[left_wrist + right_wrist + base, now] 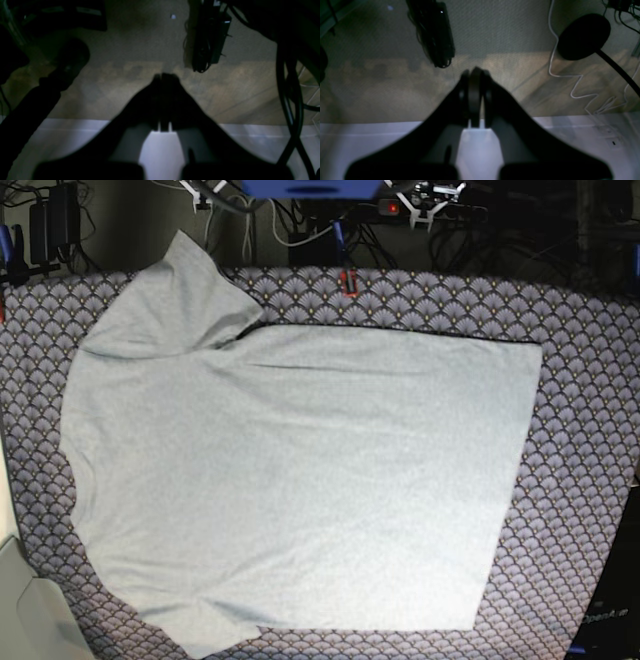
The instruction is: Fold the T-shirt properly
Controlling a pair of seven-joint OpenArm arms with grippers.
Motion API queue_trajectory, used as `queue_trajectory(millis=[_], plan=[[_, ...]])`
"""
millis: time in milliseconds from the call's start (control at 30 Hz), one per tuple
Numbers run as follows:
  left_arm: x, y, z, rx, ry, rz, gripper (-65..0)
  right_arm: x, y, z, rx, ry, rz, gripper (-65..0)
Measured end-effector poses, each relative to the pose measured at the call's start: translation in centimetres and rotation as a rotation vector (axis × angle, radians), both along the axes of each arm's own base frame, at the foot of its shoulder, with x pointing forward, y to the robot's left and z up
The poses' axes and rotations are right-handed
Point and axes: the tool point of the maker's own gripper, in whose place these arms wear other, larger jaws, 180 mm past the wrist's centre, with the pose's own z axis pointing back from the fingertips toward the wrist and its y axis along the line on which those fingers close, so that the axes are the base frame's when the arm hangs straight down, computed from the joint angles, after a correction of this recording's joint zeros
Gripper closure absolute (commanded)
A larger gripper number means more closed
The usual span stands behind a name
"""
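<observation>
The T-shirt (300,470) lies flat and spread out on the tablecloth in the base view, plain pale grey side up. One sleeve (185,290) points to the far left and the other (205,625) to the near left; the straight hem is on the right. Both grippers partly show at the top edge of the base view. In the left wrist view my left gripper (162,76) is shut and empty, over a carpeted and wooden floor. In the right wrist view my right gripper (475,72) is shut and empty, also over the floor. A pale surface (250,135) lies below both grippers.
The purple-grey fan-patterned tablecloth (580,480) borders the shirt. A small red object (349,283) sits at the table's far edge, with cables and gear (320,210) behind. On the floor are a white cable (570,75), a black round base (582,37) and hanging black boxes (210,37).
</observation>
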Motion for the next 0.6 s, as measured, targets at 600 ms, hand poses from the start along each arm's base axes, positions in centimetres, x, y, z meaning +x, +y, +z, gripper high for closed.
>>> queue_trajectory(millis=[600], plan=[[0.0, 0.0, 0.0, 0.0, 0.0, 0.0, -0.4, 1.2, -0.3, 0.1, -0.005, -0.014, 0.002, 0.0]])
